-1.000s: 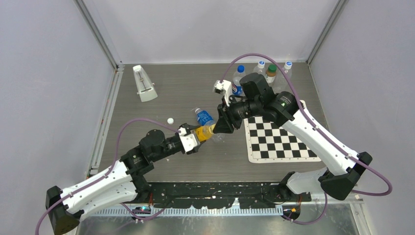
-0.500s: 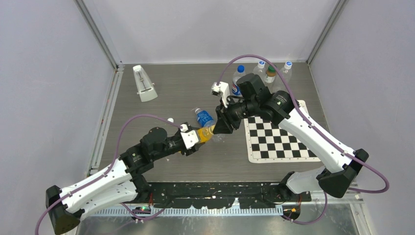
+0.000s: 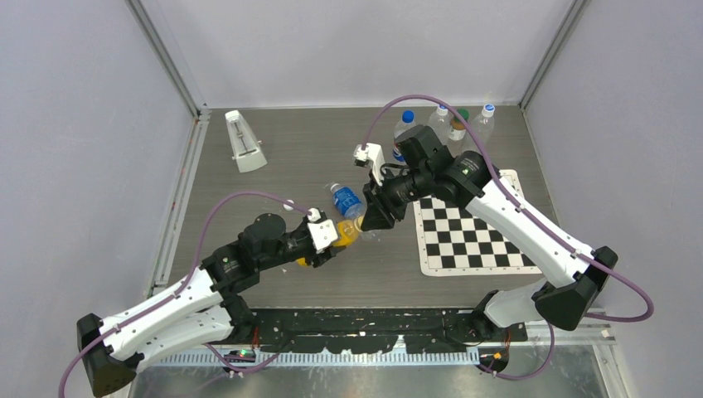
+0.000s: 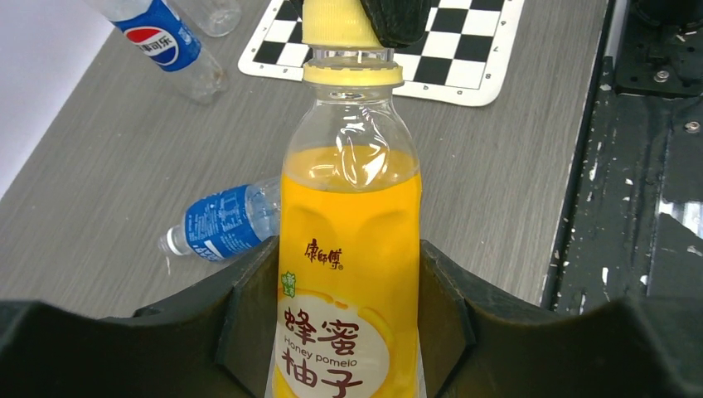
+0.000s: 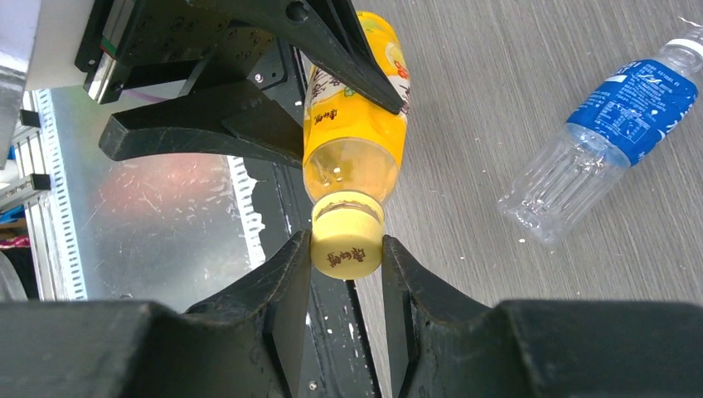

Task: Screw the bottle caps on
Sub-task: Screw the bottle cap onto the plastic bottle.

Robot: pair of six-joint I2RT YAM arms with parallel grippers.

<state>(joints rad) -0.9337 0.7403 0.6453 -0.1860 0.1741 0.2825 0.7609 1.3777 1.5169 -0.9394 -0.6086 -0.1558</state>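
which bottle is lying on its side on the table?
The clear blue-label bottle mid-table. The far-edge bottles stand upright; the left gripper holds the juice bottle.

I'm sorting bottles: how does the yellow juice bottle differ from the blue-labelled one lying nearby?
The juice bottle holds orange liquid; the blue-labelled bottle looks empty. The juice bottle is gripped in the left pincer, the right pincer on its yellow cap; the blue-labelled bottle lies on the table. Both are clear plastic.

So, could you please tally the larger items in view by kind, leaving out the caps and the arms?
Bottles: 6 (4 standing, 1 lying, 1 held)
Chessboard mat: 1
White metronome: 1
Total: 8
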